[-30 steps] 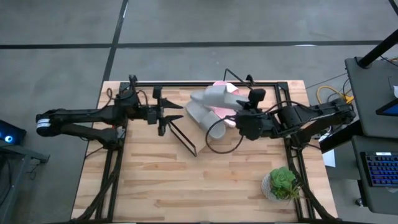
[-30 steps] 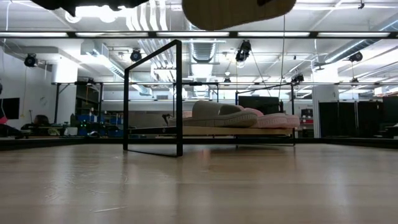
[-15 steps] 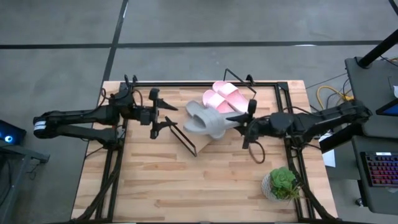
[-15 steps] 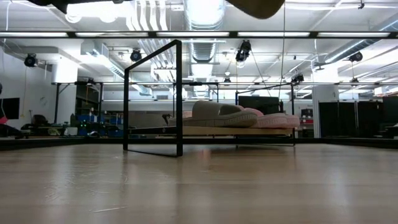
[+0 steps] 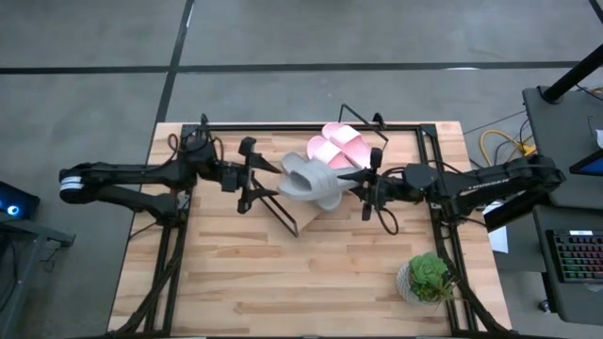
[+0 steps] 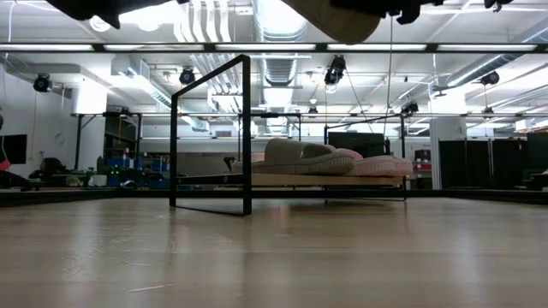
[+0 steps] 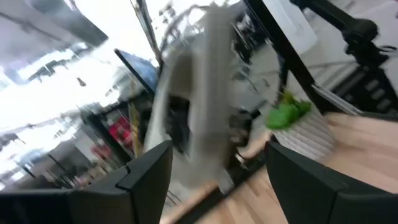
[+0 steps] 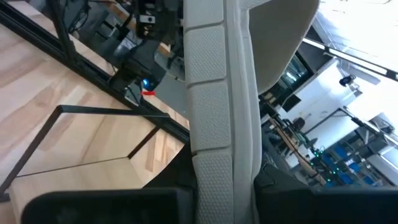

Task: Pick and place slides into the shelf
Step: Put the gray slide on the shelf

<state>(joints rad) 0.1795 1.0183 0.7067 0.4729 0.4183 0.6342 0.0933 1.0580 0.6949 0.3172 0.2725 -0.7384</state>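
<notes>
Even, soft overhead light is falling on the table (image 5: 283, 273) in the high view, casting only faint shadows. In the low view, bright ceiling lights (image 6: 278, 17) are glaring and washing out. The left wrist view is smearing with heavy motion blur; the right wrist view is staying sharp, with bright background windows.

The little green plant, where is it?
In the high view, the plant sits in its pot on the table's near right corner, by the black frame, in front of the right arm.
</notes>
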